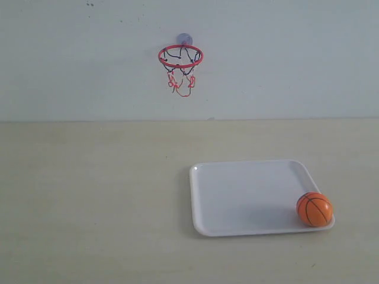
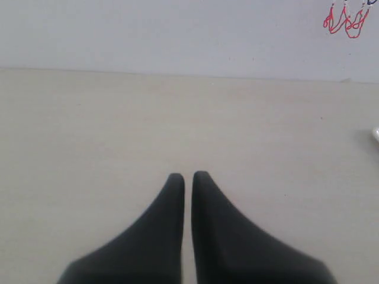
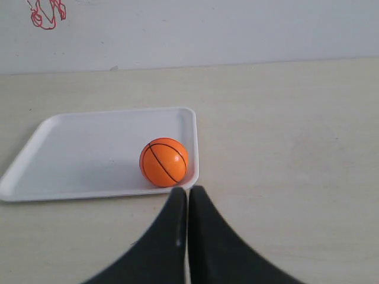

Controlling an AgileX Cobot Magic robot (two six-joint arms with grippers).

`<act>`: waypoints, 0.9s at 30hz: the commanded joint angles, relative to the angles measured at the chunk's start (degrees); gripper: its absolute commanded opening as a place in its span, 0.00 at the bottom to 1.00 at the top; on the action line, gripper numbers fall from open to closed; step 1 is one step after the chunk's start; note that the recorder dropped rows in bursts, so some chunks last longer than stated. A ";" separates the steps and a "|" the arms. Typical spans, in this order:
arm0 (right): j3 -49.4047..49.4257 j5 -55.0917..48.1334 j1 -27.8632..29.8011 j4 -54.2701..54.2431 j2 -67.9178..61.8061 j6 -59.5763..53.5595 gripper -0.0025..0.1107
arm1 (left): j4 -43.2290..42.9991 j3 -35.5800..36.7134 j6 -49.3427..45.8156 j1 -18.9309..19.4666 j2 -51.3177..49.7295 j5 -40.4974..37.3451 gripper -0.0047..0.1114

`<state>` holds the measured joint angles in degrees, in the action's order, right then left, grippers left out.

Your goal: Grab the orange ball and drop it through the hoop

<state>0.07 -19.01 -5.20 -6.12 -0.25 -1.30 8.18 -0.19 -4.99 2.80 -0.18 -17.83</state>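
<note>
The left tool [image 2: 188,175] is seen with its jaws pressed together over the bare table [image 2: 89,130]. The hoop [image 1: 180,57] is fixed to the wall [image 1: 59,59] in the upper middle of the exterior frame. The orange ball [image 1: 314,209] is lodged in the lower right corner of the white tray [image 1: 237,189]. The right tool [image 3: 188,190], jaws likewise together, is held near it. Unless the jaws are parted first, the ball may be nudged over the rim and sent rolling away.

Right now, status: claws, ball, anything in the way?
Left claw shut, empty. Right claw shut, empty. Ball in tray corner, untouched. Nothing blocking hoop.
</note>
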 commanded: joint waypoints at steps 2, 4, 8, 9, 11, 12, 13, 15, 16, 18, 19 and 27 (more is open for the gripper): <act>-0.07 0.54 -0.17 0.36 0.25 -0.18 0.02 | 0.36 0.19 0.43 0.18 0.18 0.34 0.08; -0.07 0.54 -0.17 0.36 0.25 -0.18 0.02 | 0.36 0.19 0.43 0.18 0.18 0.34 0.08; -0.07 1.12 -0.17 0.36 0.25 -0.16 0.02 | 0.36 0.19 0.43 0.18 0.18 0.34 0.08; -0.07 2.98 -0.17 0.36 0.25 -0.16 0.02 | 0.36 0.19 0.43 0.18 0.18 0.34 0.08; -0.07 7.53 -0.17 0.36 0.25 -0.16 0.02 | 0.36 0.19 0.43 0.18 0.18 0.34 0.08; -0.07 11.23 -0.17 0.36 0.25 -0.16 0.02 | 0.36 0.19 0.43 0.18 0.18 0.34 0.08; -0.07 15.46 -0.17 0.36 0.25 -0.16 0.02 | 0.36 0.19 0.43 0.18 0.18 0.34 0.08; -0.07 24.56 -0.17 0.36 0.25 -0.16 0.02 | 0.36 0.19 0.43 0.18 0.18 0.34 0.08; -0.07 28.93 -0.17 0.36 0.25 -0.16 0.02 | 0.36 0.19 0.43 0.18 0.18 0.34 0.08; -0.07 36.28 -0.17 0.36 0.25 -0.16 0.02 | 0.36 0.19 0.43 0.18 0.18 0.34 0.08; -0.07 40.24 -0.17 0.36 0.25 -0.16 0.02 | 0.36 0.19 0.43 0.18 0.18 0.34 0.08; -4.65 36.68 -0.17 0.27 0.25 -2.78 0.02 | 0.36 0.19 0.43 0.18 0.18 0.34 0.08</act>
<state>-0.99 26.22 -5.20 -6.12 -0.21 -2.18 8.18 -0.19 -4.99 2.80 -0.18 -17.83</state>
